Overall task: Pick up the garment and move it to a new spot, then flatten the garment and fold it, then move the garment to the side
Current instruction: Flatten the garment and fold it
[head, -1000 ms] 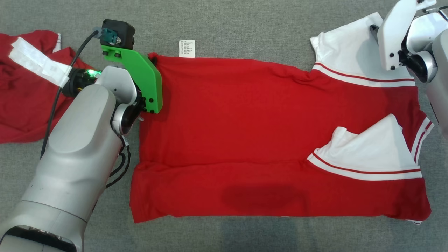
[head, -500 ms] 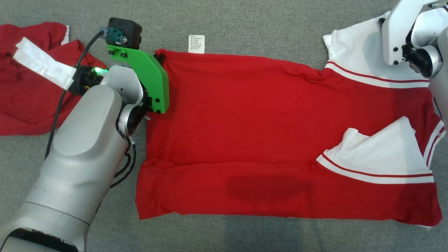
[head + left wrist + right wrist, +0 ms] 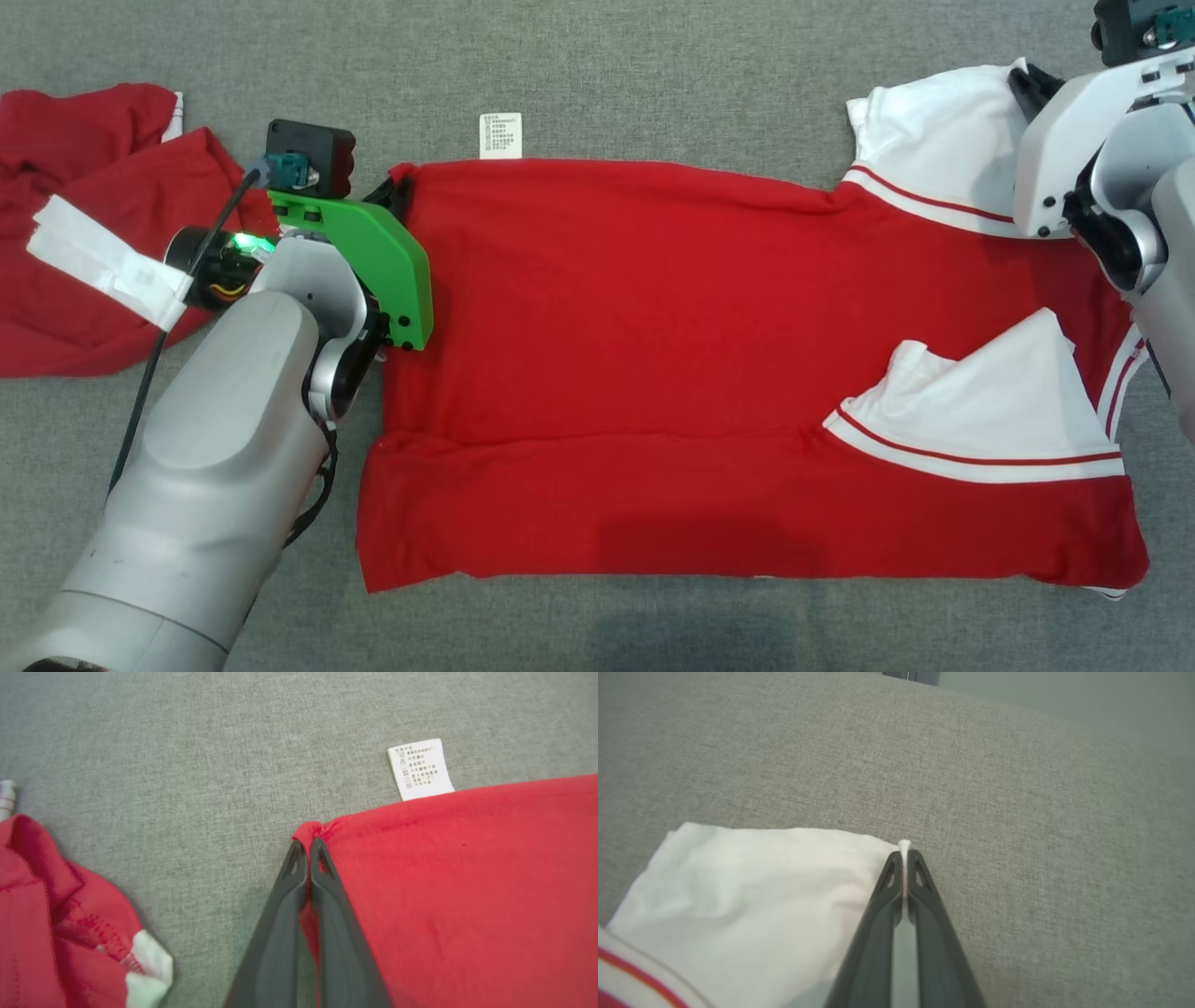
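- Head view: the red garment (image 3: 653, 355) lies spread on the grey cloth surface (image 3: 653, 65), its long side running across the view. The hem end is toward the robot's left and the white sleeves toward its right. A care label (image 3: 499, 135) pokes out from the far edge.
- The near long edge looks already turned in: a crease runs along the lower part, and the near sleeve (image 3: 980, 411) lies folded onto the red body.
- Left wrist view: the left gripper (image 3: 308, 848) is pinched together on the garment's far hem corner, with a small nub of red cloth bunched at its tips.
- Right wrist view: the right gripper (image 3: 904, 856) is clamped on the outer corner of the far sleeve (image 3: 752, 891), a sliver of white showing between the tips. Whether it holds one layer or both is hard to tell from here.
- A second red garment (image 3: 84, 233) lies crumpled beyond the left arm, apart from the one in hand.
- Step in hand, as I judge it: the folding, with both far corners taken for the second lengthwise fold.
- The next move calls for lifting both corners together at an even height and carrying them toward the robot over the body. The far edge should stay taut so the sleeve comes along, and it should be laid down by the near crease.
- The thin pinch on the sleeve could slip if the arms pull apart.
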